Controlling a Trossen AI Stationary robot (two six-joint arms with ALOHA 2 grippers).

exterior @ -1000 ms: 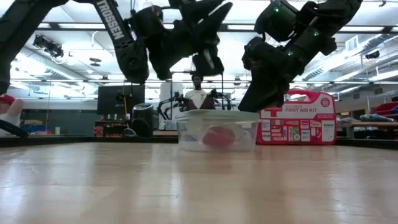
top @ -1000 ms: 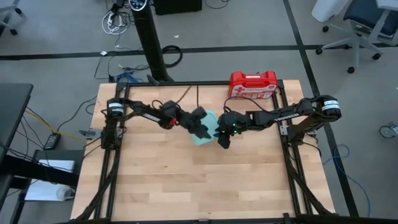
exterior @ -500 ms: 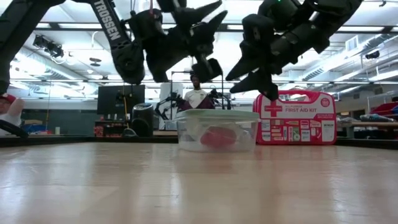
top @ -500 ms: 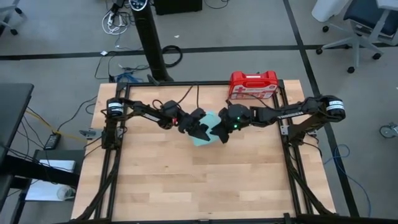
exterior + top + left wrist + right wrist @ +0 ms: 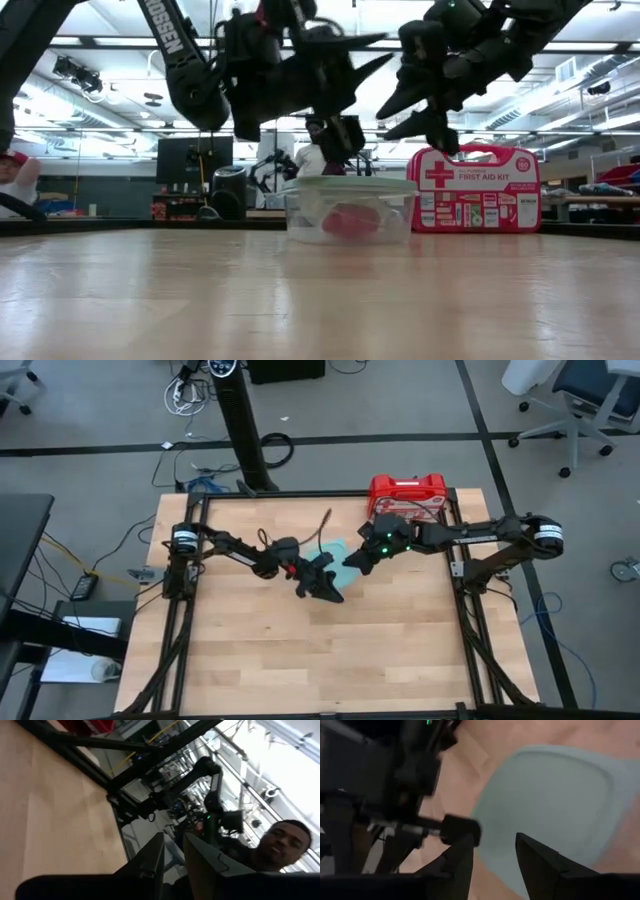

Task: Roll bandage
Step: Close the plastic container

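The bandage (image 5: 350,220) lies inside the clear tub (image 5: 300,222), seen through its wall in the low view as a rounded red lump resting on the bottom, somewhat wider than tall, so its long side runs roughly across that view; which way its ends point cannot be told. A pale green lid (image 5: 343,550) covers the tub and hides the bandage from above; the lid (image 5: 555,805) fills much of the right wrist view as a rounded pale square. The tub stands on the table (image 5: 260,650) near its far middle, with the red case (image 5: 405,493) upright just behind and to the right, its white label facing the low camera (image 5: 478,193). The left gripper (image 5: 325,585) hangs above the table at the tub's near-left corner, clear of it, its fingers (image 5: 150,865) set a narrow gap apart with nothing between them. The right gripper (image 5: 352,563) hovers over the lid's right side, raised above it in the low view (image 5: 425,110), its fingers (image 5: 540,865) parted and empty. A person (image 5: 280,842) shows in the room beyond the table.
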